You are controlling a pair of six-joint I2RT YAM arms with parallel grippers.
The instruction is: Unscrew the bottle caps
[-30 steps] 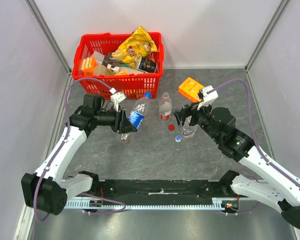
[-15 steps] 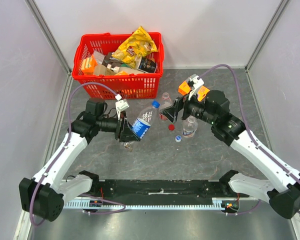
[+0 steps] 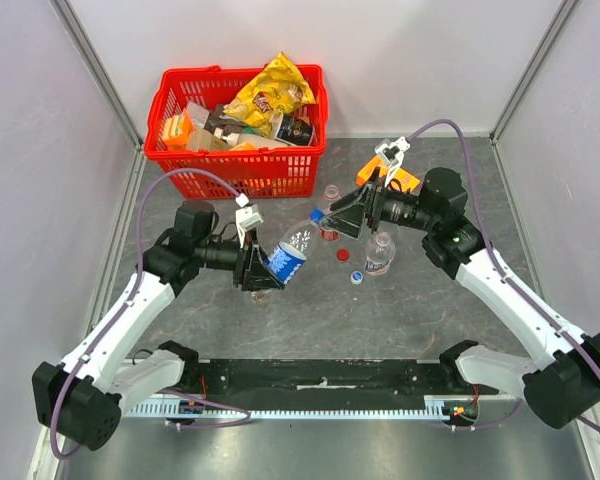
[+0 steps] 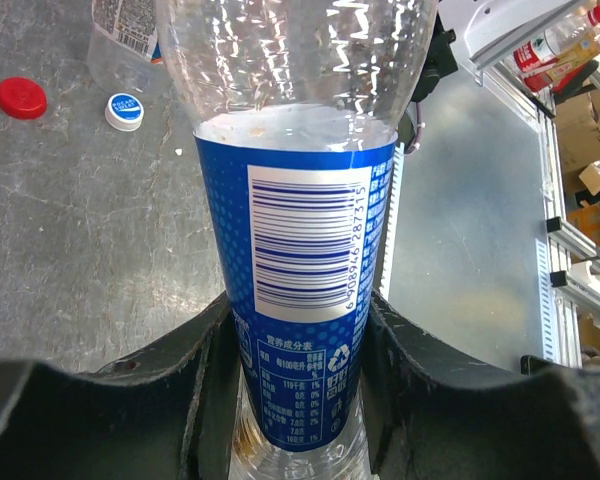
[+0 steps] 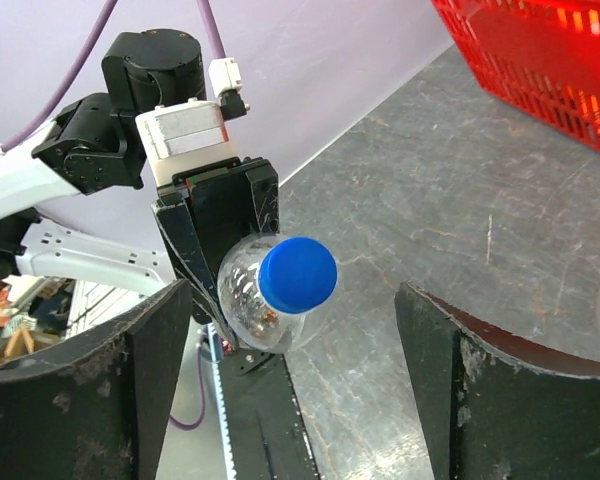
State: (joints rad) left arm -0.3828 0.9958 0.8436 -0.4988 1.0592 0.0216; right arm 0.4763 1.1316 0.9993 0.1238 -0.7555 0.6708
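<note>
Left tool (image 4: 300, 385) around blue-labelled bottle (image 4: 300, 230)

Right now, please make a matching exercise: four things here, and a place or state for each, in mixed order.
Things:
1 blue cap
2 red cap
3 blue-labelled bottle
4 right hand

Places or states:
A lies loose on the table
B open around a cap without touching it
C screwed on a bottle neck
D gripped by the left hand

Pairs: 1-C, 2-A, 3-D, 4-B

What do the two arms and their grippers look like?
The left arm and right arm have white shells with black joints; a purple cable loops along each. The left gripper and right gripper have black wedge-shaped fingers below white wrist modules.
</note>
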